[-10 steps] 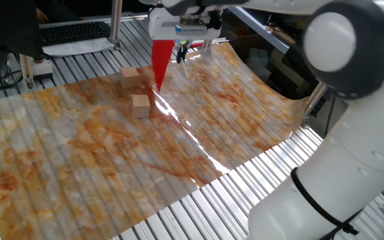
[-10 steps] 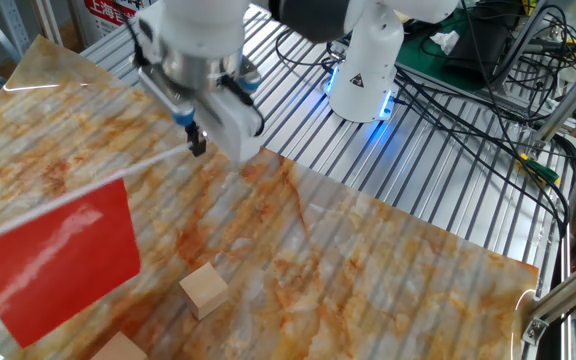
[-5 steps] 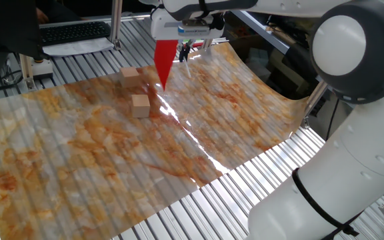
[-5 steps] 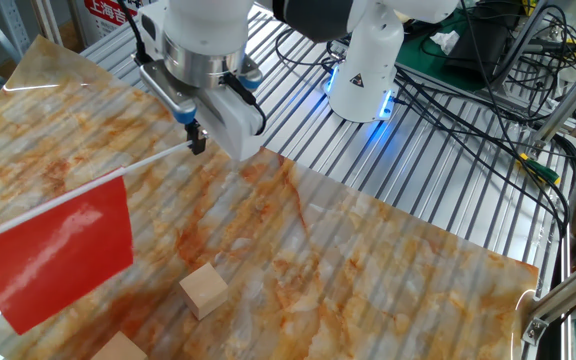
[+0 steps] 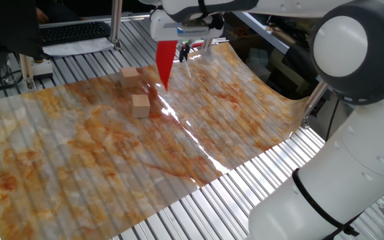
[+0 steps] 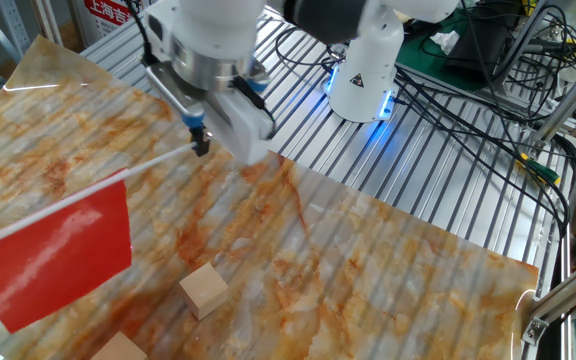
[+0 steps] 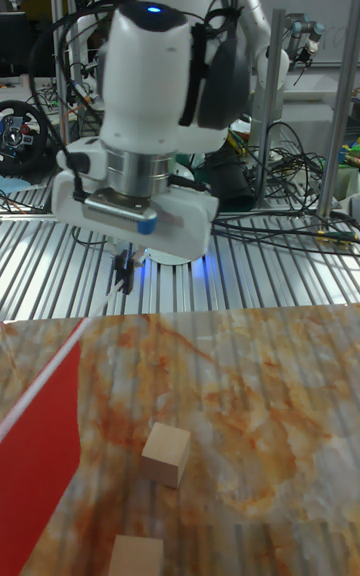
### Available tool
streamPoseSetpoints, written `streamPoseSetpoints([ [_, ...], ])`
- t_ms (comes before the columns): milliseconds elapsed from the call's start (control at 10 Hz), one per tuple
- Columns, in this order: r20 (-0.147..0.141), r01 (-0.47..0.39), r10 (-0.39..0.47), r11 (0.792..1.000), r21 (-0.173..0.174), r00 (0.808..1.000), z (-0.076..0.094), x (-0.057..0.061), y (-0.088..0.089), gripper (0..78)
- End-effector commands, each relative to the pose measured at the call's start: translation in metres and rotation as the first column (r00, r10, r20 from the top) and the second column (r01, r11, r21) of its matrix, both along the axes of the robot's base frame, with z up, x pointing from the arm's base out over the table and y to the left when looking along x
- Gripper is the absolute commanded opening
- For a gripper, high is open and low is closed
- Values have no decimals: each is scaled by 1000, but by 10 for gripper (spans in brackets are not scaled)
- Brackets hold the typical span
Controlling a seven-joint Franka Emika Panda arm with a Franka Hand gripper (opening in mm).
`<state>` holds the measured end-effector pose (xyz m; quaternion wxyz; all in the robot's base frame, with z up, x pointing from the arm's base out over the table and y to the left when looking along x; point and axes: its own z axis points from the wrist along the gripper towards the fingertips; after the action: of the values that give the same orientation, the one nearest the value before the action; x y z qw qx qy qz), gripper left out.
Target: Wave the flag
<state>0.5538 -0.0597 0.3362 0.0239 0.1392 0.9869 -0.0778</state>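
Observation:
The flag [image 6: 56, 250] is a bright-red cloth on a thin white stick [image 6: 158, 160], held up in the air above the marbled sheet. My gripper [image 6: 200, 142] is shut on the end of the stick, and the cloth hangs out to the side, away from the fingers. In the one fixed view the flag [image 5: 165, 61] hangs edge-on just left of the gripper [image 5: 184, 48], at the far end of the sheet. The tall fixed view shows the gripper [image 7: 125, 276] pointing down, with the flag [image 7: 35, 446] at the lower left.
Two tan wooden blocks [image 5: 140, 105] [image 5: 131, 74] lie on the orange-marbled sheet [image 5: 99, 153] below and beside the flag. The blocks sit to the side of the cloth. A slatted metal table [image 6: 428, 160] surrounds the sheet. The robot base and cables [image 6: 368, 70] stand behind.
The gripper and the flag have shifted slightly sideways, and the wrist has turned a little. The stick stays in the grip and the blocks have not moved.

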Motion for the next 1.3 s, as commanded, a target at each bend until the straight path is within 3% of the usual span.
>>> streamPoseSetpoints([
  [100,10,44,-44,998,-34,999,2,10,59,11],
  [200,7,47,-46,998,-32,999,0,9,68,11],
  [400,10,36,-36,999,7,999,-4,4,93,11],
  [600,7,27,-28,998,65,1000,-13,-1,105,11],
  [1100,-2,13,-13,997,80,1000,-42,-12,132,11],
  [1200,-9,4,-3,997,82,1000,-50,-23,140,11],
  [1300,-10,4,-3,997,83,1000,-50,-25,140,11],
])
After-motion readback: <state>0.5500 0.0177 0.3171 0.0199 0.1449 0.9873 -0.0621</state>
